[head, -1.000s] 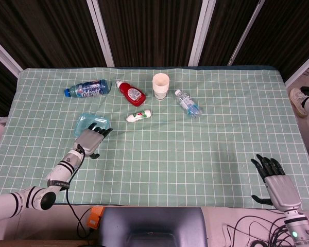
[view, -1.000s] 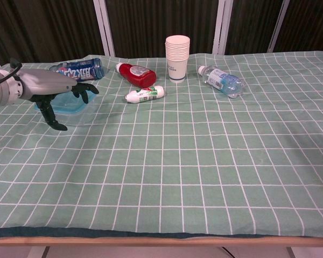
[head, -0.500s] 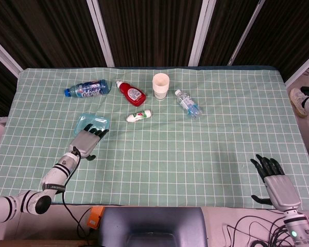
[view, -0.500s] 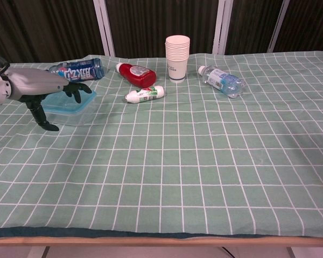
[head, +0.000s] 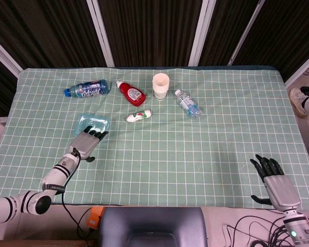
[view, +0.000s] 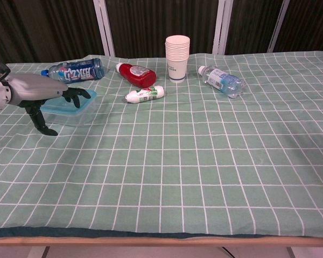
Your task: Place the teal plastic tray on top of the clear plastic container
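Note:
The teal plastic tray (head: 92, 122) (view: 75, 105) lies on top of the clear plastic container (view: 78, 116) at the left of the green checked tablecloth. My left hand (head: 86, 143) (view: 40, 93) hovers just on the near side of the stack, fingers spread and extended toward it, with the fingertips over the tray's near edge and nothing in its grasp. My right hand (head: 274, 178) rests far off at the near right corner, fingers apart and empty; it shows only in the head view.
A blue-labelled bottle (head: 87, 89) lies behind the tray. A red sauce bottle (head: 131, 93), a small white bottle (head: 139, 116), a stack of paper cups (head: 160, 85) and a clear water bottle (head: 188, 104) sit across the back middle.
My left hand has barely moved and is still at the tray's near edge. The right hand has stayed put.

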Controlling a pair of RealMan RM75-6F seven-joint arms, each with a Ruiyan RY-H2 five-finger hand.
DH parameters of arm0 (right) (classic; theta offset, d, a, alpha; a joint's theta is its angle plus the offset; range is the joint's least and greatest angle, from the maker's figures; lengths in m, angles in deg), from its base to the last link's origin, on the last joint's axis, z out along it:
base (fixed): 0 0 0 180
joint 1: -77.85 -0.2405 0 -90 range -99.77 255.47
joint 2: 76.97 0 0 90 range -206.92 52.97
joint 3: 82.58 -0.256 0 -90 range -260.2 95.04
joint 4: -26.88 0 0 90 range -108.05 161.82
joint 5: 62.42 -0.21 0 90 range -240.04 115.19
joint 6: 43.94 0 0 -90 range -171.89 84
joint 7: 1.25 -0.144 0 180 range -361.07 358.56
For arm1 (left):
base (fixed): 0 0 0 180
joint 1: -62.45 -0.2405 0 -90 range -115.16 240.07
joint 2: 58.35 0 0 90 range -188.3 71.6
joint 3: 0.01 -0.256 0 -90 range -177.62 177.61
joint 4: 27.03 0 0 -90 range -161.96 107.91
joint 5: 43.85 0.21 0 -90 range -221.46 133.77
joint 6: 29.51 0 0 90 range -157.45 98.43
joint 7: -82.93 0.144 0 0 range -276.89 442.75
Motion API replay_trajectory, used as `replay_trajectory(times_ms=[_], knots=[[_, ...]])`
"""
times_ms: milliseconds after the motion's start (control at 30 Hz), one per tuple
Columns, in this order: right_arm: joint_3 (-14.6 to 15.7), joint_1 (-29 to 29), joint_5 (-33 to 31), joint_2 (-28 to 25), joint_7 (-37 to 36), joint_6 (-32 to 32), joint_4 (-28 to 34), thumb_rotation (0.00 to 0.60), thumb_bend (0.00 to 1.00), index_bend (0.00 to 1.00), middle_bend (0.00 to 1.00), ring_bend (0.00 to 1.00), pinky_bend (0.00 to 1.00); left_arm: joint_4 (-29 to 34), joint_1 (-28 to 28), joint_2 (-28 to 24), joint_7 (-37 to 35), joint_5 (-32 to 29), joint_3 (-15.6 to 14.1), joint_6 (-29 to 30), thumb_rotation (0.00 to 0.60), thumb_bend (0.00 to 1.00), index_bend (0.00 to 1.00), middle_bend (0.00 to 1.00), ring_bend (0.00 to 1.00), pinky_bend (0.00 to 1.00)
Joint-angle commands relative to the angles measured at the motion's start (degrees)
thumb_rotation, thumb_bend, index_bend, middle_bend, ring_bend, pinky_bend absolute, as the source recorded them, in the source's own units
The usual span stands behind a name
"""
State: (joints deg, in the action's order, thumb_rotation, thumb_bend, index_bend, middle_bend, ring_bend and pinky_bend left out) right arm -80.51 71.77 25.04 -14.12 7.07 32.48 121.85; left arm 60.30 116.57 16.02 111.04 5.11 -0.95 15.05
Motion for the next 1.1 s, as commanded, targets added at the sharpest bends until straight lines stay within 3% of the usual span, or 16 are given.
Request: replay_trajectory(times_ms=[33, 1100], knots=[[0.0, 0.0, 0.0, 0.0, 0.0, 0.0, 0.0, 0.600, 0.07, 0.00, 0.00, 0.00, 0.00, -0.3, -0.1, 0.2, 0.0, -0.2, -0.1, -0.3, 0.600, 0.21, 0.00, 0.19, 0.17, 0.10], [0.0, 0.1, 0.1, -0.1, -0.1, 0.2, 0.0, 0.600, 0.07, 0.00, 0.00, 0.00, 0.00, -3.1, -0.7, 2.0, 0.6, -0.5, -1.2, -2.4, 0.600, 0.21, 0.00, 0.21, 0.18, 0.10]])
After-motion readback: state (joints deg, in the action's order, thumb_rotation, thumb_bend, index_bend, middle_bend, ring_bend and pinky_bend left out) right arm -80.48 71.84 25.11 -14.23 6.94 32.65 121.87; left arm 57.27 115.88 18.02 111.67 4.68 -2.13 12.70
